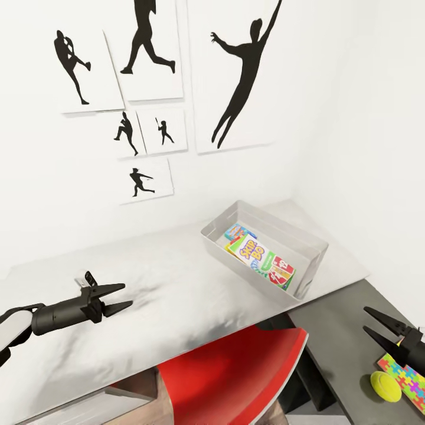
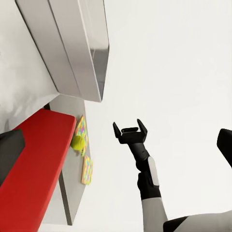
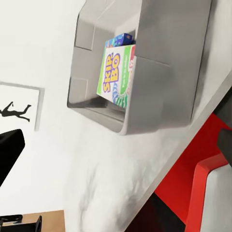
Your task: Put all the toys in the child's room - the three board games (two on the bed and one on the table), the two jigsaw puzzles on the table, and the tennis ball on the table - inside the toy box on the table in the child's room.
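The tennis ball [image 1: 386, 386] lies on the dark corner of the surface [image 1: 330, 330], touching a jigsaw puzzle [image 1: 407, 378] — just below the right claw [image 1: 378, 327], open and empty. The left claw [image 1: 121, 298], also open, hovers well apart; the toy box [image 1: 307, 236] holds game boxes.

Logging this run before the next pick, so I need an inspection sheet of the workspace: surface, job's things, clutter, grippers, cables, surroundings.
Surface: long light grey desk top joining a dark grey corner section.
Job's things: shallow light grey open toy box on the desk, holding a green-edged Skip-Bo game box and a blue box behind it; yellow-green tennis ball and multicoloured jigsaw sheet on the dark section; a second sheet beside them.
Clutter: nothing seen.
Grippers: left gripper open, empty, over the desk; right gripper open, empty, near the ball.
Cables: nothing seen.
Surroundings: red chair under the desk; black silhouette athlete pictures on the white wall.
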You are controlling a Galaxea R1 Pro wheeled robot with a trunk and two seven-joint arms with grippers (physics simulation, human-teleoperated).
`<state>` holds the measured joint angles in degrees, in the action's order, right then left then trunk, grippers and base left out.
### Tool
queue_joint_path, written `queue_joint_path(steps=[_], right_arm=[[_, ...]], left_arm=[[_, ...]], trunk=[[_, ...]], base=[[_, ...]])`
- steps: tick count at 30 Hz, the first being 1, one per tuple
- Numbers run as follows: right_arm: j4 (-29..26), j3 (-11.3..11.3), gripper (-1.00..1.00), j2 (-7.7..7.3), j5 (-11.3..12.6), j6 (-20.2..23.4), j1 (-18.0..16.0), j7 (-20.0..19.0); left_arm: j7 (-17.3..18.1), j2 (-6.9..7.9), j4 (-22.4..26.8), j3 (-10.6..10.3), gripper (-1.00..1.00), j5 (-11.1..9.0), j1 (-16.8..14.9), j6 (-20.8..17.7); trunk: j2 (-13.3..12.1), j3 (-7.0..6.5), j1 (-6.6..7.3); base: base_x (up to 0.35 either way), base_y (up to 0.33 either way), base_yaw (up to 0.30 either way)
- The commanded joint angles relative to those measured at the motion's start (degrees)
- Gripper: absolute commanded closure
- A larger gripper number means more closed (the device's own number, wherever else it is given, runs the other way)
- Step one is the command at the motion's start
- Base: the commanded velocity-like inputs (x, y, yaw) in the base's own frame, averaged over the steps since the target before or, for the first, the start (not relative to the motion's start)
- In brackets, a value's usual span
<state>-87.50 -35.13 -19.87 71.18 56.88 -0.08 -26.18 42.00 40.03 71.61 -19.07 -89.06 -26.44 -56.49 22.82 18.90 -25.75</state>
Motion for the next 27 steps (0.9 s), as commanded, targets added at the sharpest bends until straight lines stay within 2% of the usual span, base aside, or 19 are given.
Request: queue_joint_path(steps=[1,21,27], right_arm=[[-0.02,-0.06,-1.00,-0.01,-0.35,0.16,-0.01,-0.41],[-0.19,0.06,-1.00,0.01,-0.34,0.07,-0.01,-0.54],[-0.49,0.06,-1.00,0.01,-0.30,0.07,-0.01,-0.56]], left_arm=[[0.19,0.05,-0.08,-0.18,-1.00,-0.15,-0.10,-0.20],[0.19,0.05,-0.24,-0.18,-1.00,-0.07,-0.10,-0.20],[0.19,0.05,-0.17,-0.18,-1.00,-0.07,-0.04,-0.20]], trunk=[[0.10,0.09,-0.03],[0.10,0.09,-0.03],[0.10,0.03,-0.03]], base=[[-0.003,0.000,0.000],[-0.001,0.000,0.000],[-0.089,0.000,0.000]])
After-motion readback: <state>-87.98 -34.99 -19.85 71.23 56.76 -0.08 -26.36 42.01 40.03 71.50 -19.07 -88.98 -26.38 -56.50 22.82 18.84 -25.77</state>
